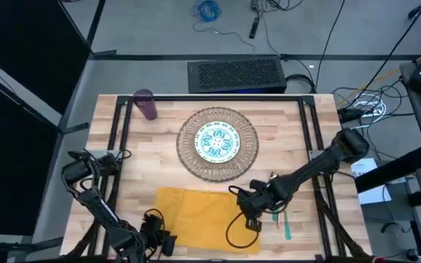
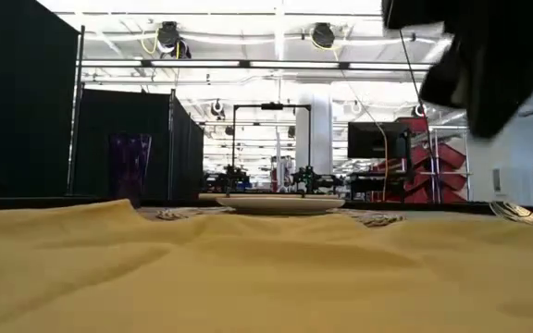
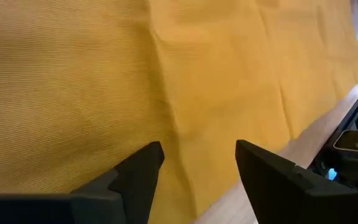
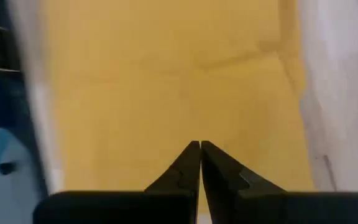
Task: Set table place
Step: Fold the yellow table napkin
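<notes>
High view: table (image 1: 123, 168) of light planks. Round woven mat (image 1: 188, 157) sits centre-far, the small teal-patterned plate (image 1: 217, 142) on it. Purple cup (image 1: 146, 104) stands at the far left corner area, well apart from the mat. Yellow napkin (image 1: 196, 215) lies spread along the near edge. Right gripper (image 1: 252, 217) hangs over the napkin's right edge; a teal-handled utensil (image 1: 286, 228) lies on the wood just to its right. Left gripper (image 1: 159, 237) is at the napkin's near-left corner.

Low view: napkin (image 2: 248, 268) fills the foreground in soft folds. Plate (image 2: 280, 203) shows edge-on behind it, cup (image 2: 130, 165) upright to the left. A utensil's metal end (image 2: 516, 212) rests at far right. A dark arm blurs the upper right corner.

Left wrist view: left gripper (image 3: 197, 165) with fingers spread wide, empty, close above the napkin (image 3: 104, 81) near its edge; bare wood beside.

Right wrist view: right gripper (image 4: 200, 155) with fingertips pressed together, nothing seen between them, above the napkin (image 4: 166, 81).
</notes>
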You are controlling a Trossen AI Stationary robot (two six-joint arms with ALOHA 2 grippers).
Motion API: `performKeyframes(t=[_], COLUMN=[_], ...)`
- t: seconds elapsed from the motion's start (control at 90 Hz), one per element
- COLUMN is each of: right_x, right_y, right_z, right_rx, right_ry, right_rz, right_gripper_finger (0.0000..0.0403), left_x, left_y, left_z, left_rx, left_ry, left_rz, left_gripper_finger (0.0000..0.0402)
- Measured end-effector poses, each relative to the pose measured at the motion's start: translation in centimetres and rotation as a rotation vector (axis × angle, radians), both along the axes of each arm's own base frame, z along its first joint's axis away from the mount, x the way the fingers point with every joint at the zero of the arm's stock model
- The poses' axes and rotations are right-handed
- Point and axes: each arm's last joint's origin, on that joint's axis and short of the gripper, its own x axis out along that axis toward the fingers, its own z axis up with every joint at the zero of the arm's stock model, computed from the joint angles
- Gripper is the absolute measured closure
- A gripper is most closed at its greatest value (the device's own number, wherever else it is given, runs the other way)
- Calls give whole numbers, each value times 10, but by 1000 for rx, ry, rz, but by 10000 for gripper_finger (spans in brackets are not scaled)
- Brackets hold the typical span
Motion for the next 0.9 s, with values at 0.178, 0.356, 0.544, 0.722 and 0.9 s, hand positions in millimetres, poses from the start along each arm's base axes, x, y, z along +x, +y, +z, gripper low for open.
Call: performKeyframes(t=[0.178, 0.356, 0.544, 0.722, 0.9], right_x=[-5, 5, 36, 72, 96], right_y=[2, 1, -15, -48, -88], right_z=[-8, -32, -34, -22, -14], right_rx=[-16, -87, -89, 19, -41], right_ry=[76, 109, -73, -304, -496], right_rz=[23, 34, 41, 80, 100], right_gripper_finger=[403, 403, 403, 403, 390], left_x=[13, 36, 46, 36, 26], left_y=[8, 18, 18, 8, 8], left_z=[1, 18, 31, 31, 29], left_rx=[46, 113, 95, 47, 40], left_ry=[-34, -41, -24, -15, 17], left_rz=[8, -66, -134, -135, -83], left_gripper_finger=[201, 201, 201, 201, 201])
